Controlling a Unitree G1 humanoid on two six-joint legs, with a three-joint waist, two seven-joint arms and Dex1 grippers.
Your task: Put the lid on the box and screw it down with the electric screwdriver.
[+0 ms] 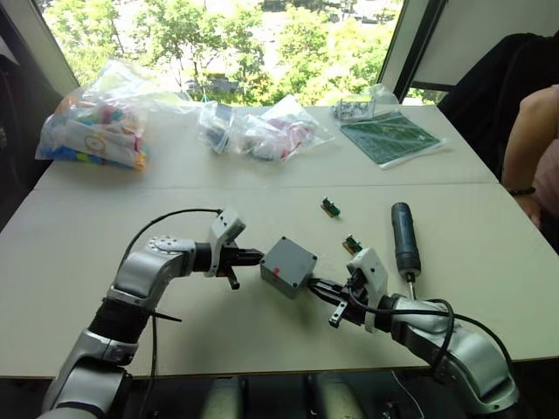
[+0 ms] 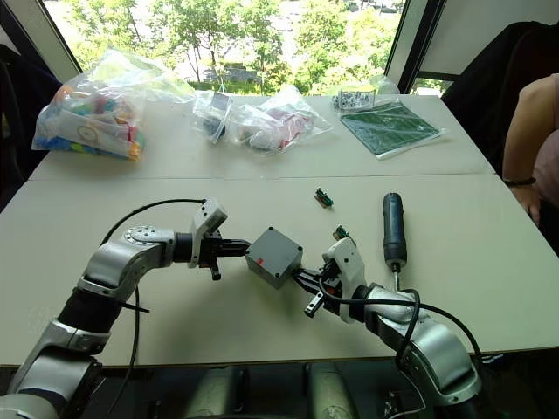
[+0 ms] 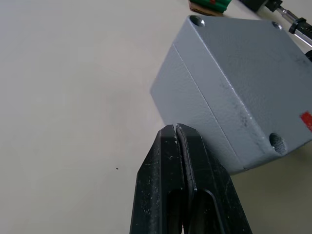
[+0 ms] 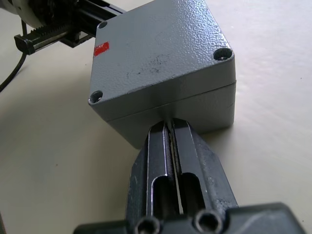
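The grey box [image 1: 288, 266] stands mid-table, turned corner-on, with the lid [image 4: 161, 48] seated on top; a seam runs round the walls. The lid's top face has corner screw holes and a small red spot. My left gripper [image 1: 254, 257] is shut, its tips [image 3: 175, 130] touching the box's left wall. My right gripper [image 1: 313, 286] is also shut, its tips [image 4: 170, 124] pressed against the opposite wall just below the seam. The black electric screwdriver [image 1: 404, 237] lies flat on the table to the right of the box, bit pointing toward me, held by nothing.
Two small green parts [image 1: 330, 207] [image 1: 352, 243] lie between the box and the screwdriver. Plastic bags of parts [image 1: 92, 127] [image 1: 262, 131] and a green board [image 1: 389, 135] sit at the table's far side. A person's arm [image 1: 533, 148] is at the right edge.
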